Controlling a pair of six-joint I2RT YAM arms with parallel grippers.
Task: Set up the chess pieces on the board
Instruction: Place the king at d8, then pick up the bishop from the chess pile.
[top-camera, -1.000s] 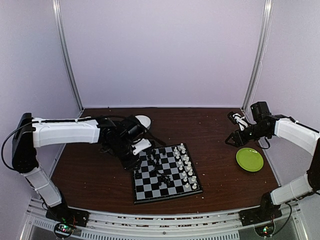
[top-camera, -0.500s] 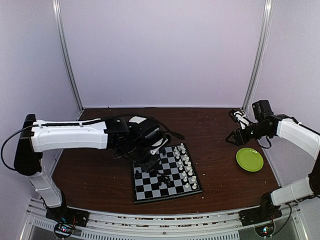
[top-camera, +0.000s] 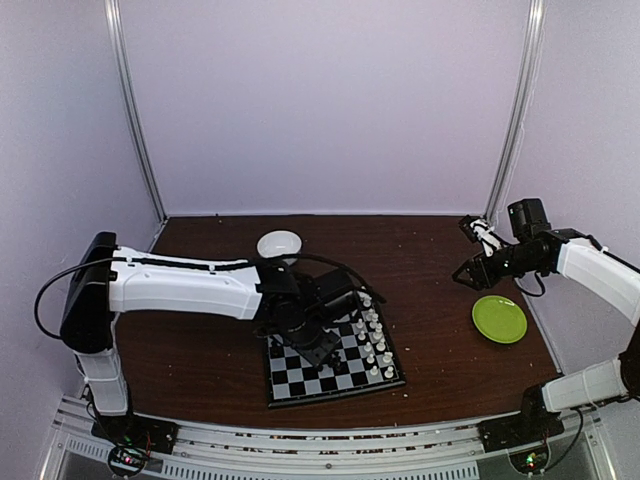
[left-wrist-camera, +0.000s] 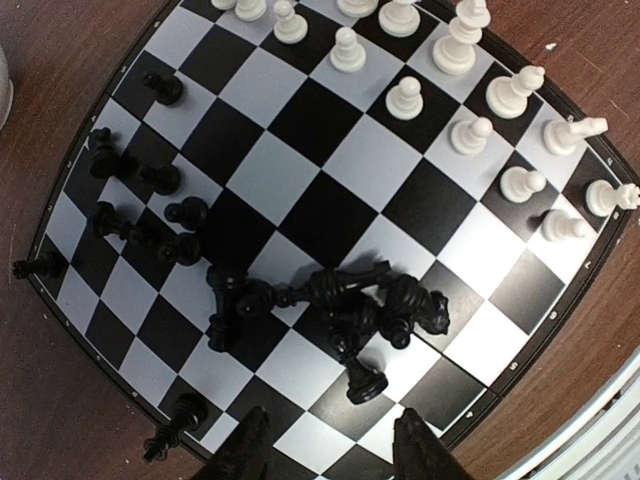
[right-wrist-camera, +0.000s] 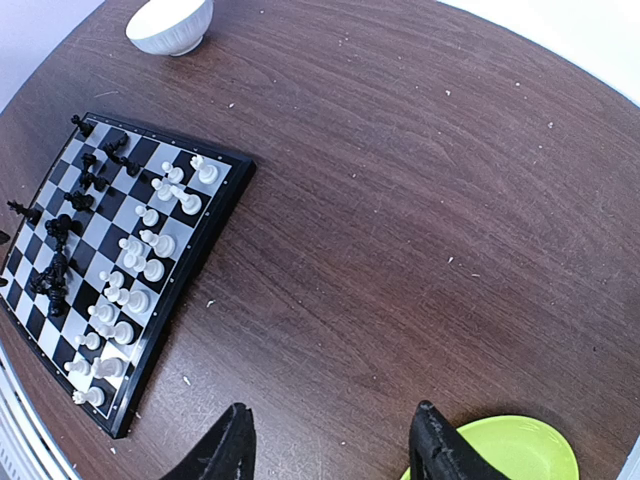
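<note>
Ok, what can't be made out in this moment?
- Top view: the left arm covers part of the board and hides the left gripper.
- Left wrist view: the black chess pieces lie heaped and overlapping; kinds unclear.
- Right wrist view: the green plate is cut off by the bottom edge.

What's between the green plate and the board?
Nothing but bare tabletop with a few crumbs separates the green plate from the board; the right wrist view shows it.

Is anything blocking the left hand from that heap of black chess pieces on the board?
Nothing visible. The left hand hovers open over the edge of the checkered black-and-white board, the heap of tiny black plastic chessmen just ahead, with only bare squares between.
</note>
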